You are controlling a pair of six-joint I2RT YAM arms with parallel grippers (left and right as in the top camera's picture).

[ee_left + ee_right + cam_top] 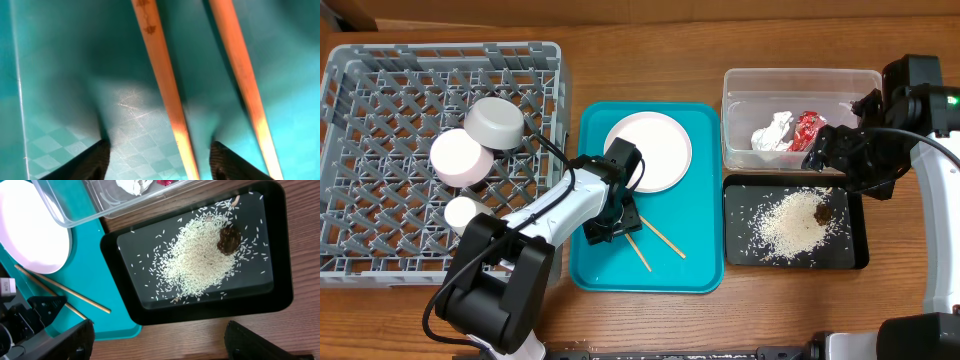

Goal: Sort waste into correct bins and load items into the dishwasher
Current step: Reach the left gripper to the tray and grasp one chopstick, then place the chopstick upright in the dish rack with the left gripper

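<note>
My left gripper [610, 222] is open and low over the teal tray [605, 265], by the wooden chopsticks [656, 241]. In the left wrist view one chopstick [165, 85] lies between the open fingers [160, 160]; the other [245, 85] runs just outside the right finger. The white plate [648, 150] sits on the teal tray. My right gripper [835, 152] is open and empty [160, 345] above the black tray [740, 250], which holds rice [792, 226] and the brown scrap [822, 212]. The clear tub [800, 80] holds the tissue [772, 132] and red wrapper [807, 127].
The grey dish rack [380, 90] at the left holds the grey bowl [495, 122], pink bowl [458, 158] and white cup [462, 212]. The right wrist view shows the black tray rim [200, 312], the rice [200, 260] and bare wood table [200, 340] below it.
</note>
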